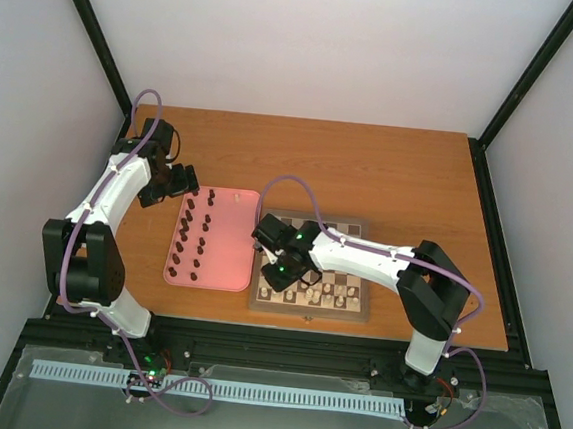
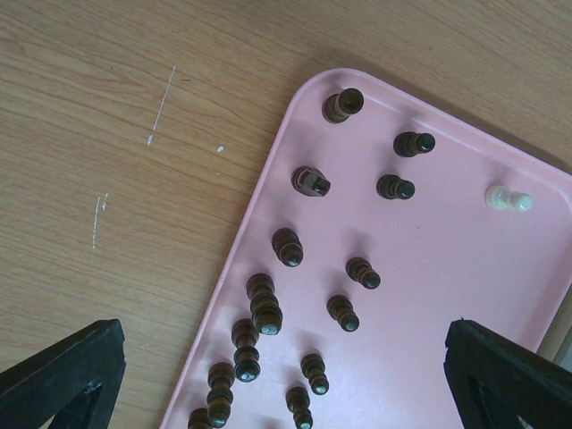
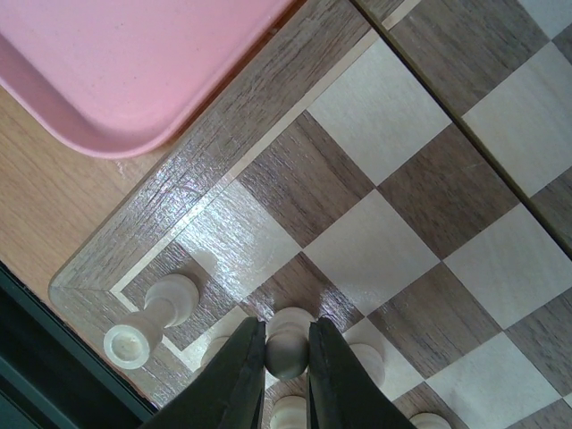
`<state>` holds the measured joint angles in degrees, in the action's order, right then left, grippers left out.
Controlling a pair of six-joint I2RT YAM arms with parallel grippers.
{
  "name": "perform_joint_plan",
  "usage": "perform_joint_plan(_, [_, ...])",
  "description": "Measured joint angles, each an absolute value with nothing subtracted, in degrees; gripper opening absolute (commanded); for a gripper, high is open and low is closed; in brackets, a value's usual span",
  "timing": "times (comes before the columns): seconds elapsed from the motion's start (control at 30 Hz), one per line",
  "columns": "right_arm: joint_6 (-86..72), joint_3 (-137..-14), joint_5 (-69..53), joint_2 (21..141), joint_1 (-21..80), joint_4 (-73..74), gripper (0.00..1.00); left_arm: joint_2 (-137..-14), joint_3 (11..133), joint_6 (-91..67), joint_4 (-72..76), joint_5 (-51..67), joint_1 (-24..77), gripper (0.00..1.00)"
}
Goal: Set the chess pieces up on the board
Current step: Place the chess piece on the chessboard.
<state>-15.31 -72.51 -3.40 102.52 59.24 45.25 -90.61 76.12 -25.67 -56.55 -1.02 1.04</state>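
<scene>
The board point(image 1: 308, 311) lies right of centre, with cream chess pieces point(image 1: 321, 296) along its near rows. My right gripper point(image 1: 279, 274) hangs over the board's near-left corner. In the right wrist view, this gripper point(image 3: 287, 356) is shut on the head of a cream pawn point(image 3: 288, 327) standing on a dark square. Another cream piece point(image 3: 152, 317) stands on the corner square to its left. My left gripper point(image 2: 284, 340) is open above the pink tray point(image 2: 429, 268), holding nothing. Several dark brown chess pieces point(image 2: 265, 308) and one standing cream piece point(image 2: 508, 198) are on the tray.
The pink tray point(image 1: 226, 239) lies just left of the board, its corner point(image 3: 134, 63) close to the board's rim. Bare wooden table point(image 1: 371, 172) stretches behind both. A black frame edge point(image 1: 256, 337) runs along the near side.
</scene>
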Motion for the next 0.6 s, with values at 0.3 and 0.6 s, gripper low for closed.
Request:
perform_joint_plan(0.3, [-14.8,-72.6,-3.2,102.7,59.2,45.3,0.18,-90.6,76.1,-25.7,-56.6,-1.0,1.0,1.00])
perform_joint_plan(0.6, [-14.4,-72.6,-2.9,102.8,59.2,45.3,0.21,-90.6,76.1,-25.7,-56.6,-1.0,1.0,1.00])
